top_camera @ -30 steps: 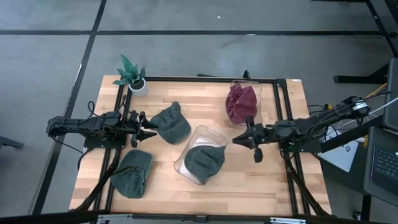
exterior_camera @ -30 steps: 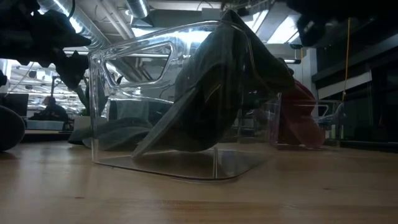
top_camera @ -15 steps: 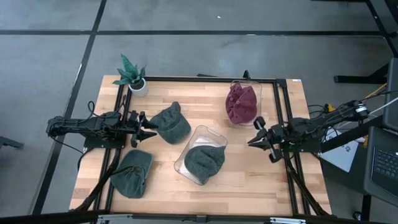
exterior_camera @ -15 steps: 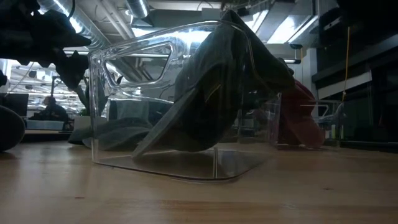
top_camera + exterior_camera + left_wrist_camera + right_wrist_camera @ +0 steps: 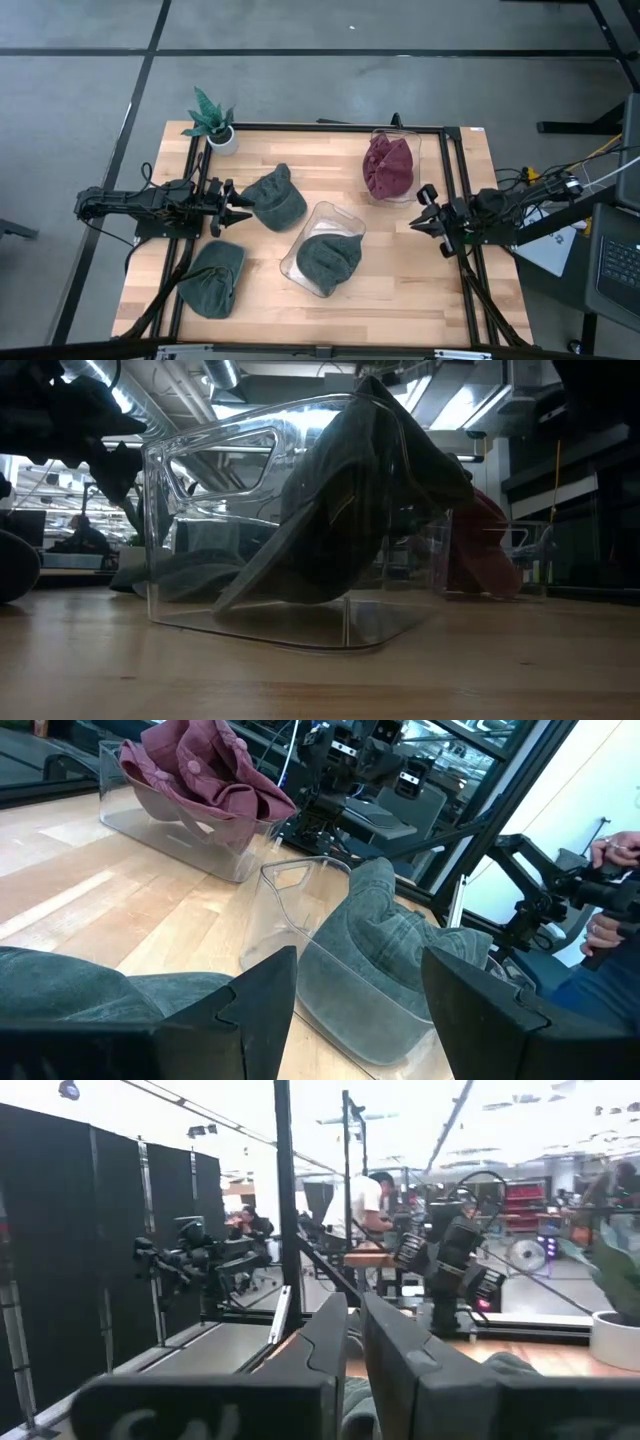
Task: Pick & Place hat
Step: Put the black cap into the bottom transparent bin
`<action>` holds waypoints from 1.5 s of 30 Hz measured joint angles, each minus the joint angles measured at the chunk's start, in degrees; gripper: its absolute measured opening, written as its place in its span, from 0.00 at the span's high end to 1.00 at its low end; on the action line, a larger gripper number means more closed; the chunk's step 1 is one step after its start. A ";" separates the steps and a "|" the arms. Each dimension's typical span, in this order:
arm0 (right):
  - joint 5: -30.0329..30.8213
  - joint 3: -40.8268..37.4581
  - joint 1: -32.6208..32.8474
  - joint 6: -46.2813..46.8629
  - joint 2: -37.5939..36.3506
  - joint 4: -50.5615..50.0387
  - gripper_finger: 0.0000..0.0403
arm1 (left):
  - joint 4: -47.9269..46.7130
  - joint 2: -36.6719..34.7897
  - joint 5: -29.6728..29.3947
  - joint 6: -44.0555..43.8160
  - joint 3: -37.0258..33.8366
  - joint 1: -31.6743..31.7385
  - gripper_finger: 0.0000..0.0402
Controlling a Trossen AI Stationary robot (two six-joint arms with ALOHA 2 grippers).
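Observation:
Three green hats show in the high view. One (image 5: 276,197) lies flat on the table just right of my left gripper (image 5: 240,209), which is open, with the hat's edge (image 5: 80,995) below its fingers. A second green hat (image 5: 213,277) lies near the near-left corner. The third (image 5: 327,260) sits in a clear bin (image 5: 340,218) at the middle, draped over its wall (image 5: 370,490). A maroon hat (image 5: 389,165) fills another clear bin at the far right. My right gripper (image 5: 415,224) is shut (image 5: 355,1330) and hovers near the right rail.
A small potted plant (image 5: 212,122) stands at the far-left corner. Black frame rails (image 5: 450,180) run along the table's sides. Bare wood lies between the middle bin and the near edge (image 5: 400,300). People and other equipment show in the room beyond (image 5: 365,1200).
My right gripper has drawn back from beside the middle bin toward the table's right edge, staying shut. The left arm and all the hats have kept still.

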 joint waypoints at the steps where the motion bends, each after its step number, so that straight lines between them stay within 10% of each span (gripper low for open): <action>1: -0.75 -0.58 -0.02 -0.04 -0.92 0.00 0.91 | 0.00 0.00 0.02 0.00 -0.02 -0.02 0.48; 12: -3.52 -0.94 -1.96 -5.05 -13.85 -13.37 0.91 | 0.00 0.00 0.00 0.00 0.00 -0.01 0.48; 45: -3.52 -0.87 -4.85 -3.67 -11.69 -26.84 0.91 | 0.02 0.00 0.00 0.02 -0.02 -0.02 0.48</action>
